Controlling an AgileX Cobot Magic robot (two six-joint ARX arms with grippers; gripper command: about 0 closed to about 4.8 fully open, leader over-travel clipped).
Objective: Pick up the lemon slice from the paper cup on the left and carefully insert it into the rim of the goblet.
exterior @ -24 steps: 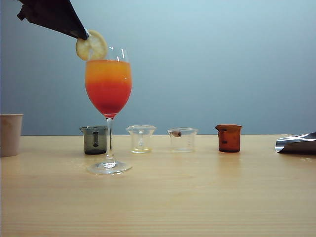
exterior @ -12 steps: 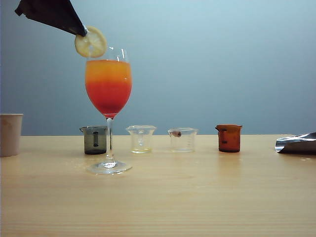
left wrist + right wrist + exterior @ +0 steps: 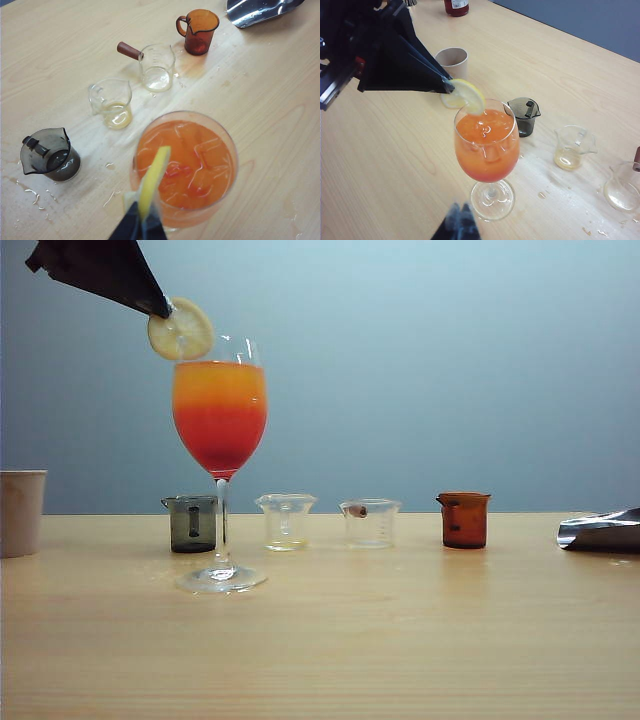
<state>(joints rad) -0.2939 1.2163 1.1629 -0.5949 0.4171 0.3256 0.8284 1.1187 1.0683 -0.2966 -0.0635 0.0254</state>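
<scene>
Exterior view. Goblet upright on the table, left of centre, drink layered orange over red. Lemon slice held on edge above the goblet's left rim, its lower edge just at the rim line; contact with the glass cannot be told. Left claw dark and tapered, reaching down from the upper left corner, tips pressed together on the slice's upper edge. Paper cup at the far left edge of the table, well apart from the goblet. Row behind the goblet, left to right: dark grey beaker, clear beaker with a little yellow liquid, second clear beaker with a brown handle stub, amber beaker. Metal scoop, silvery, lying low at the right edge.

Left wrist view. Left claw pinching the lemon slice, seen edge-on over the near rim of the goblet. Dark grey beaker, clear beaker, second clear beaker and amber beaker on the wet-spotted table.

Right wrist view. Right claw, blurred, tips together, near the goblet's foot, holding nothing. Left claw gripping the lemon slice over the goblet. Paper cup beyond.
</scene>
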